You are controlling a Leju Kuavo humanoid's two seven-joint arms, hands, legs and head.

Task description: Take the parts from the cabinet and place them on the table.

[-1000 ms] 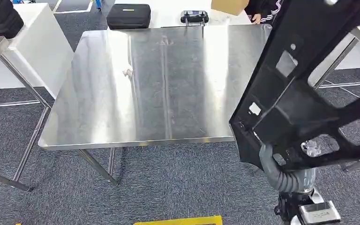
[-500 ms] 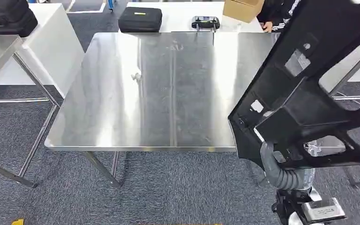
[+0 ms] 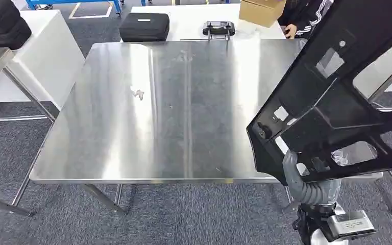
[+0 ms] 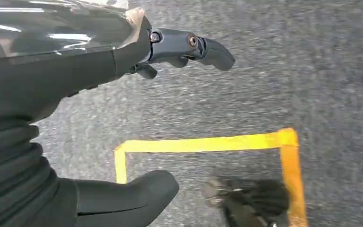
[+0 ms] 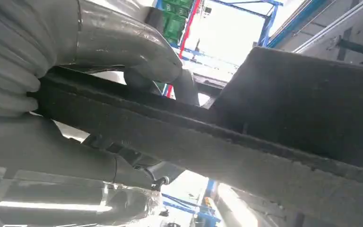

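Right hand (image 3: 297, 176) clamped on black part (image 3: 332, 102) above steel table (image 3: 148, 117); left hand (image 4: 123, 56) empty, fingers apart.

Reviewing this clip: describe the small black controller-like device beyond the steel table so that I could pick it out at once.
Start at the steel table and go to its far edge, where a white surface adjoins it. The controller sits there between a black zipped case and a cardboard box; it is the smallest of the three.
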